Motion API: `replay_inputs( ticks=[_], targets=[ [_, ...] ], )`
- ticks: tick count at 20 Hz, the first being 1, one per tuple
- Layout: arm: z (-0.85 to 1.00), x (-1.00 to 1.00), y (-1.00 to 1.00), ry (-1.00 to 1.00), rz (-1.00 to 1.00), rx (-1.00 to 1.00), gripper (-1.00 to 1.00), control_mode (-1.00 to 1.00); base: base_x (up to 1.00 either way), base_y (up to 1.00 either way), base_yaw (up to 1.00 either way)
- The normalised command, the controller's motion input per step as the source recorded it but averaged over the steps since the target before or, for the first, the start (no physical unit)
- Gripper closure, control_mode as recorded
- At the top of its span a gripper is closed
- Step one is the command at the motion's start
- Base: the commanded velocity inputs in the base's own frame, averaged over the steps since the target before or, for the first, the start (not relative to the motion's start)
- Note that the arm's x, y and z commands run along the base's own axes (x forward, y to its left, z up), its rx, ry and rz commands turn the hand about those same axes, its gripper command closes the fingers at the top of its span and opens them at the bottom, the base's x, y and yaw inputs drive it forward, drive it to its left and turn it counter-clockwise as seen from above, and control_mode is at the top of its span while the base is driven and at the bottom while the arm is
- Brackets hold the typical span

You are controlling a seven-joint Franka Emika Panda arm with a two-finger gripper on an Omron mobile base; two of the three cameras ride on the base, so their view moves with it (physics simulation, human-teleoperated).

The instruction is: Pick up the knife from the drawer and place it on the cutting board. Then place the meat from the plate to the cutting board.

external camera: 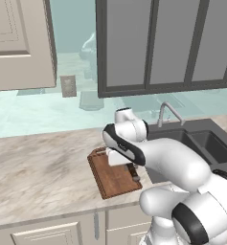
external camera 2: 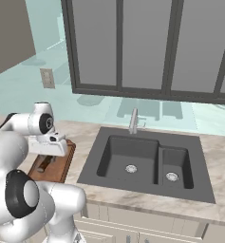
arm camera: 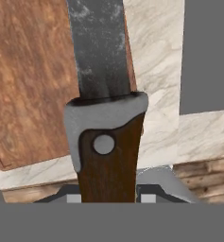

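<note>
My gripper [arm camera: 111, 196] is shut on the dark brown handle of the knife [arm camera: 104, 94], whose grey blade points away along the right edge of the cutting board [arm camera: 33, 80]. In the left base view the gripper [external camera: 133, 173] hangs with the knife [external camera: 132, 170] over the right part of the reddish-brown cutting board [external camera: 110, 178], which lies on the counter near its front edge. The right base view has the gripper [external camera 2: 46, 163] low over the cutting board [external camera 2: 57, 167]. I cannot tell whether the blade touches the wood. The plate and the meat are out of view, and I cannot pick out the drawer.
A dark double sink [external camera 2: 147, 161] with a faucet [external camera: 168, 113] sits just right of the board. Marble counter [external camera: 38, 167] spreads to the left. Glass-front wall cabinets [external camera: 167, 43] hang above. Cream cabinet fronts [external camera: 48, 234] run below the counter edge.
</note>
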Motion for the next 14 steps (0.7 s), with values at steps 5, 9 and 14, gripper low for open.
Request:
replay_inputs(
  ticks=[5, 9, 14],
  targets=[
    [-0.25, 0.18, 0.0, -0.02, 0.0, 0.08, 1.0, -1.0, 0.0, 0.0, 0.0],
    [-0.16, 0.17, 0.0, -0.14, 0.0, 0.02, 1.0, -1.0, 0.0, 0.0, 0.0],
    [-0.16, 0.27, 0.0, -0.08, 0.0, 0.0, 1.0, -1.0, 0.0, 0.0, 0.0]
  ],
)
